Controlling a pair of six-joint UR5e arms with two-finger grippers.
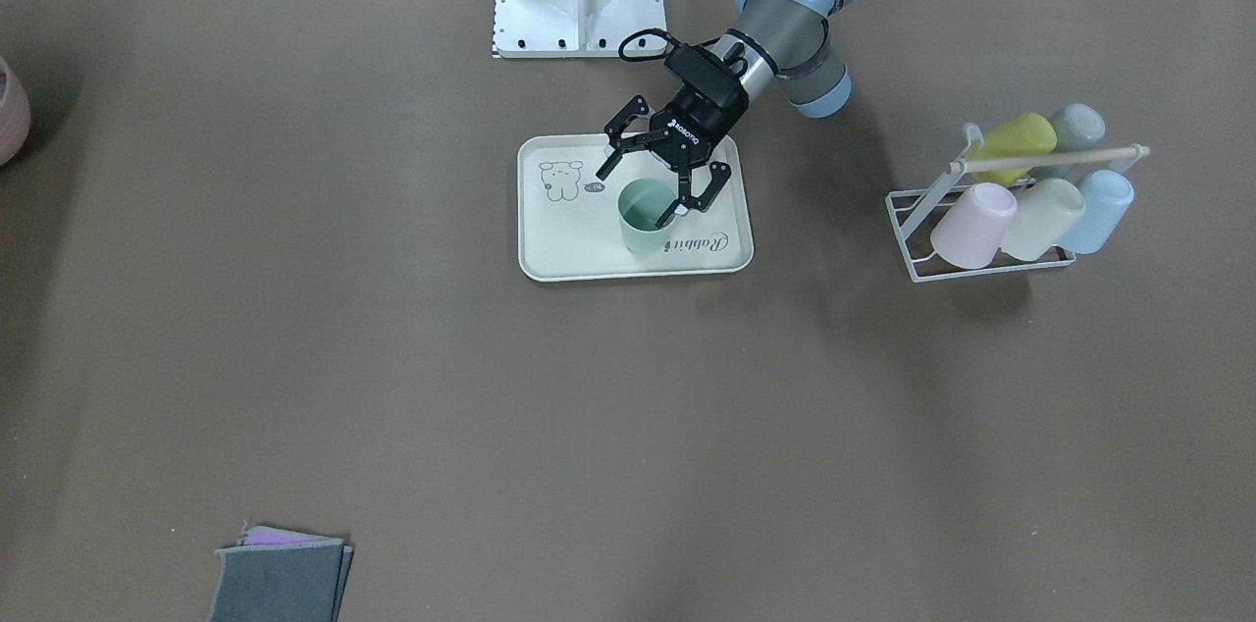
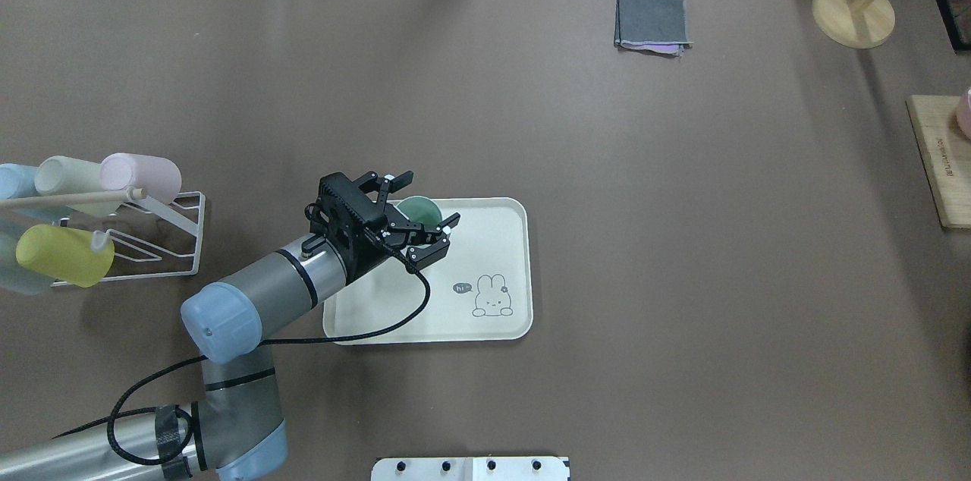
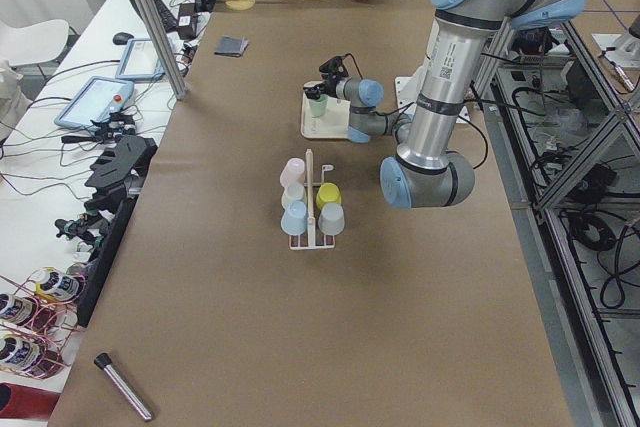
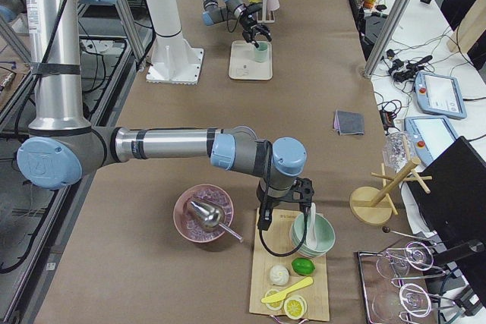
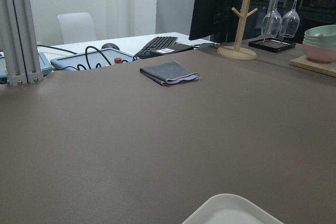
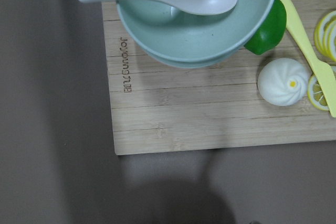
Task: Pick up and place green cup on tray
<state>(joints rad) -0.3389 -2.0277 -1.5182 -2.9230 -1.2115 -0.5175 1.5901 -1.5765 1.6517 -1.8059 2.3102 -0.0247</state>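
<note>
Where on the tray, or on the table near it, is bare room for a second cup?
Free: the half of the tray with the rabbit drawing, beside the green cup; also the table between tray and folded grey cloth. Crowded: the tray corner where the open left gripper is at the cup, and the cup rack.

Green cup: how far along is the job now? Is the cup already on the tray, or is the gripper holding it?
Done, it seems: the green cup stands upright on the tray. In hand: the left gripper is open, with a finger on either side of the cup's rim, so it grips nothing. Left: probably only to lift the arm clear of the cup.
</note>
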